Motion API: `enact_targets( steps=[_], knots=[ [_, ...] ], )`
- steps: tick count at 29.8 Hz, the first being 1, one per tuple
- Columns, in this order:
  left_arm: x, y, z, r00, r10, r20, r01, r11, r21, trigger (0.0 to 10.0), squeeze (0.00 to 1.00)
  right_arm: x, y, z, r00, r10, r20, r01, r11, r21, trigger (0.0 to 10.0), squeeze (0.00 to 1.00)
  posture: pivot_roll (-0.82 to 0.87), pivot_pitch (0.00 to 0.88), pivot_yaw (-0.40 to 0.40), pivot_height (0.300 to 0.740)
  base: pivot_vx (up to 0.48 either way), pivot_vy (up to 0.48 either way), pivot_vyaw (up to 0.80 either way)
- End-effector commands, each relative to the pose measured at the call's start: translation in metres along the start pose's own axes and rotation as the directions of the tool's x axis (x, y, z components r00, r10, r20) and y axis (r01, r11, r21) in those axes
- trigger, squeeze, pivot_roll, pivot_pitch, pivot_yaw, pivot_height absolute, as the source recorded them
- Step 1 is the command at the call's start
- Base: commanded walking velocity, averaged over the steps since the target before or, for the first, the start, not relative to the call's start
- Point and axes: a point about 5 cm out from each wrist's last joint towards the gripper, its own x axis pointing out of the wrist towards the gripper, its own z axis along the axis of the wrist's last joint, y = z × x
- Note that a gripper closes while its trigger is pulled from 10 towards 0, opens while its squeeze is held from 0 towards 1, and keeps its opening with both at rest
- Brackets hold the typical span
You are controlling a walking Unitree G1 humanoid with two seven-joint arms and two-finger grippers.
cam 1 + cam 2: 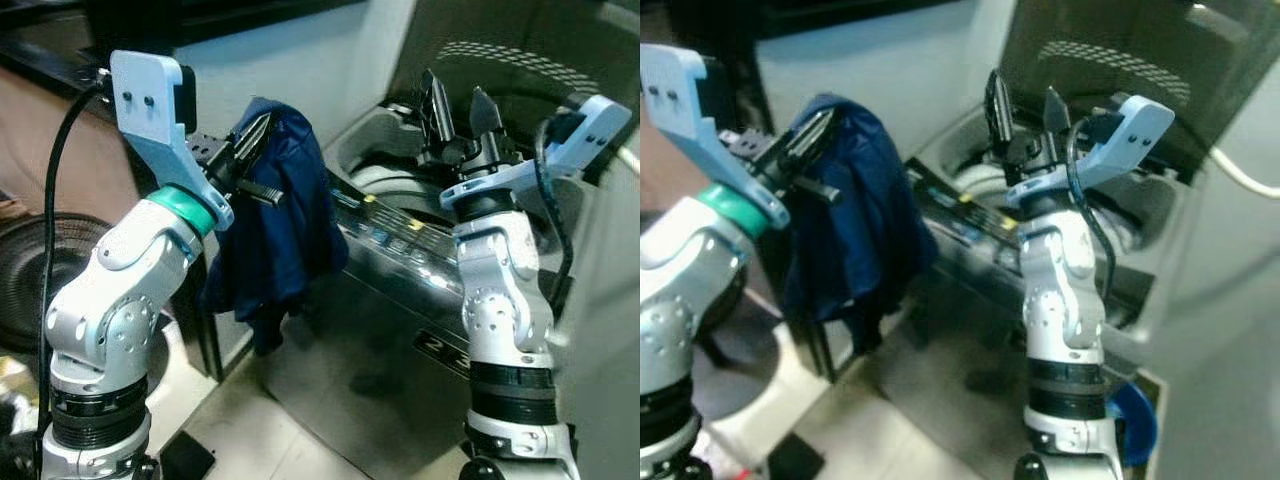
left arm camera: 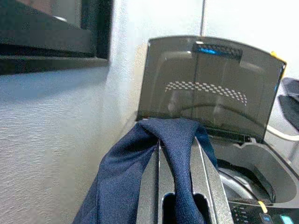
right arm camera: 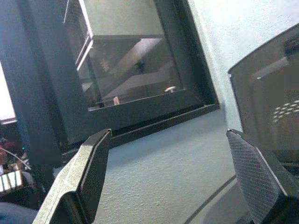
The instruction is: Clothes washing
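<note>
A dark blue garment [image 1: 280,220] hangs from my left gripper [image 1: 258,133], which is shut on its top fold, held up to the left of the washing machine [image 1: 400,300]. In the left wrist view the blue cloth [image 2: 175,140] is pinched between the two fingers and drapes down over them. The top-loading machine's lid [image 2: 210,88] stands raised, and the drum opening [image 1: 385,175] lies beyond the garment. My right gripper [image 1: 460,110] is open, pointing up above the machine's rim, with nothing between its fingers [image 3: 88,168].
A white wall [image 2: 60,140] with a dark window frame [image 3: 140,116] rises to the left of the machine. A black fan [image 1: 40,270] stands at the left. A blue object [image 1: 1135,420] lies on the floor at the right. The control panel [image 1: 400,245] runs along the machine's front.
</note>
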Motion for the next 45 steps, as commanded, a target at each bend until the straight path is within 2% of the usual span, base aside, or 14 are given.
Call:
enact_targets(
  steps=[1, 33, 45],
  knots=[
    [0.0029, -0.0042, 0.0037, 1.000, -0.006, 0.023, 0.005, 1.000, 0.012, 10.0, 0.00, -0.0008, -0.0037, 0.0022, 1.000, -0.014, 0.002, 0.014, 1.000, 0.005, 10.0, 0.00, 0.06, 0.023, -0.030, 0.740, 0.000, 0.000, -0.80],
    [0.0040, 0.0010, 0.0068, 0.998, 0.045, 0.036, -0.046, 0.999, 0.003, 10.0, 0.00, -0.0022, -0.0095, 0.0002, 0.998, -0.057, -0.008, 0.057, 0.998, 0.011, 10.0, 0.00, 0.07, 0.034, -0.026, 0.740, 0.000, 0.000, -0.80],
    [0.0040, 0.0036, 0.0065, 0.998, 0.055, 0.037, -0.055, 0.998, 0.001, 10.0, 0.00, -0.0034, -0.0118, -0.0032, 0.997, -0.070, -0.021, 0.070, 0.997, -0.025, 10.0, 0.00, 0.07, 0.037, -0.026, 0.740, 0.000, 0.449, -0.13]
  ],
)
